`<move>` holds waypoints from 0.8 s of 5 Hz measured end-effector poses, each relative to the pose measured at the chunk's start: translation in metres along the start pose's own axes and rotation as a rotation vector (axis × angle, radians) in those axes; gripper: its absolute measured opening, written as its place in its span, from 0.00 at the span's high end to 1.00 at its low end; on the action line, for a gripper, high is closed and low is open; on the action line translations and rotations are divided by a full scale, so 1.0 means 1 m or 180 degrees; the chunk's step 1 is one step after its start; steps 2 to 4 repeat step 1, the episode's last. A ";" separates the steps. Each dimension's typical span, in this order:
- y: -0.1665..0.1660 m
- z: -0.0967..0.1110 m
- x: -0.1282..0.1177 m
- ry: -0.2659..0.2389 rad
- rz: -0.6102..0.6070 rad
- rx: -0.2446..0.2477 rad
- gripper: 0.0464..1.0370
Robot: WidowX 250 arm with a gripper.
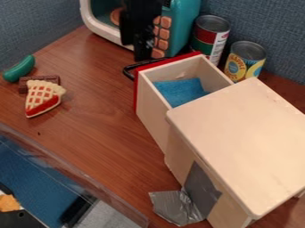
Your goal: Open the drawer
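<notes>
Drawer (153, 109) stands open, far-left side of cabinet (241, 138). Probably light, stiff wood (may jam if pulled crooked); best hold, mid-bar on black handle (127, 71). Gripper (143, 55) at far side, by handle; can't tell if open or closed.

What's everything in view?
cabinet: one, pale wood, right
drawer: one, pale, red-fronted, open in cabinet
sponge or cloth: one, blue, in drawer
cans: two, multicoloured, behind drawer
toy microwave: one, teal, white, top
pie slice: one, cream, red, left
chocolate bar: one, brown, by pie slice
cucumber: one, green, far left
tape: one patch, silver, cabinet's side
table: one, brown, beneath
walls: two, blue, behind
unclear object: one, tan, lower left
claw: one, black, top, near drawer
</notes>
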State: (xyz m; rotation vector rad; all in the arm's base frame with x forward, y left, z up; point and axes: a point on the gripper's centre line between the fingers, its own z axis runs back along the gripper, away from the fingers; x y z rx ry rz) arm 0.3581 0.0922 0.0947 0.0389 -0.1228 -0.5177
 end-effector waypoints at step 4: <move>0.006 0.033 -0.016 -0.0027 0.0053 0.0320 0.04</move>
